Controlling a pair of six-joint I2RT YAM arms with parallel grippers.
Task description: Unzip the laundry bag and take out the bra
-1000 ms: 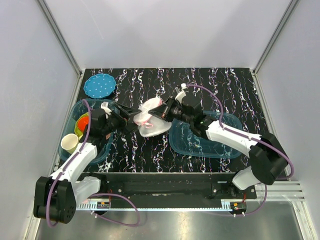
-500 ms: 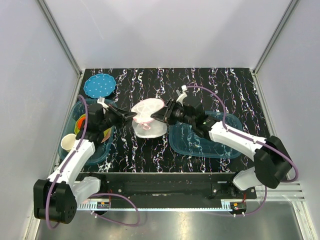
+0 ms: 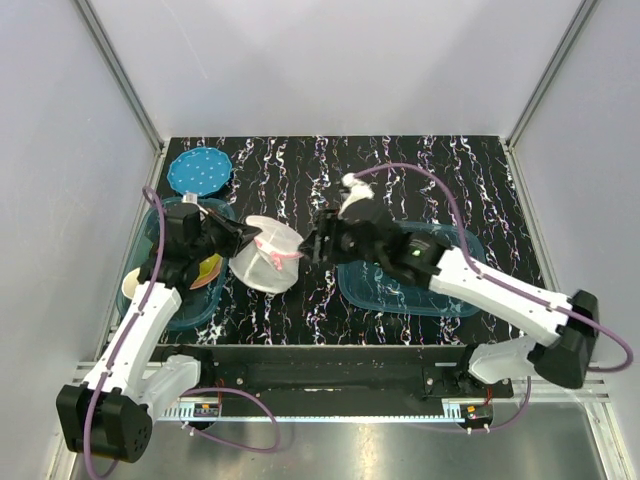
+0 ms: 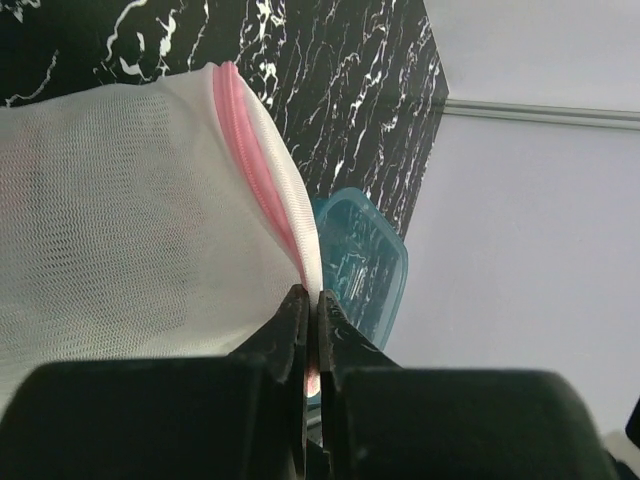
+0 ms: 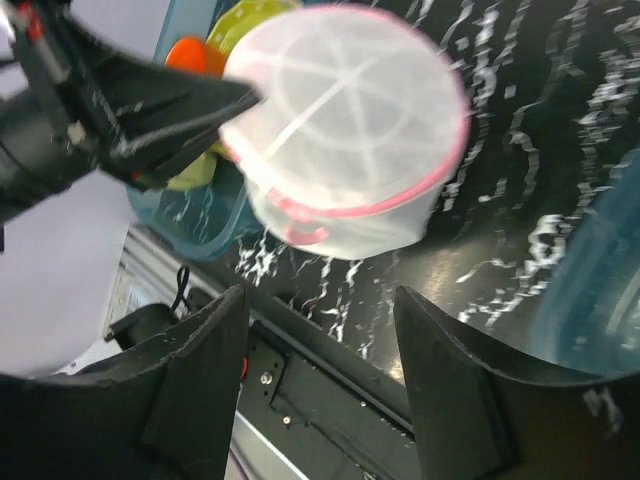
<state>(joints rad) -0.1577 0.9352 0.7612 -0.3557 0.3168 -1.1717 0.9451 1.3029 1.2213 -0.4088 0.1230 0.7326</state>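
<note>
White mesh forms the small round laundry bag [image 5: 350, 130], a clamshell of two domed halves edged in pink zipper trim. It hangs off the table from the tips of the left gripper [image 4: 310, 325], whose jaws are pressed together on the trimmed rim. The right gripper [image 5: 318, 300] stands with its fingers spread and nothing between them, a little apart from the bag on the side away from the left hand. Judging by this, the job is in its opening stage. The pink trim seems to run unbroken around the case, though the blurred wrist view leaves it uncertain whether any stretch of zipper is parted. No red fabric shows through the mesh or anywhere else, so the bra is not to be seen and the removal is not yet done. Counted from the biggest down, there is one black white-veined table [image 3: 450, 170]. There are two clear teal plastic trays, one [image 3: 210, 290] under the left gripper's wrist and one [image 3: 400, 295] beneath the right arm. There is one bag, one blue dotted disc [image 3: 200, 171] beyond the left hand, and one cream cup [image 3: 128, 285] behind it. One orange piece [image 5: 185, 55] and one yellow-green piece [image 5: 240, 20] lie in the left tray.
</note>
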